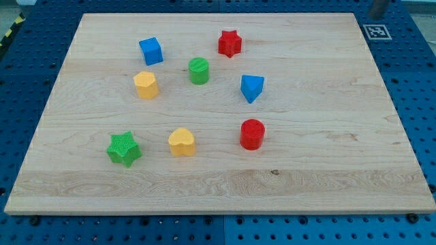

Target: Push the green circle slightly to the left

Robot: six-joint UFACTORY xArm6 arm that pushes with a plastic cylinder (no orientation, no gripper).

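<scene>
The green circle (199,71), a short upright cylinder, stands on the wooden board (320,156) in the upper middle. A yellow hexagon (146,85) lies to its left and a blue cube (151,51) to its upper left. A red star (230,43) is to its upper right and a blue wedge-shaped block (251,88) to its right. My tip does not show over the board and no rod stands near any block.
A red cylinder (252,134), a yellow heart (182,142) and a green star (124,149) lie in the lower half. A grey object (379,7) and a printed marker tag (376,30) sit at the top right, off the board's corner.
</scene>
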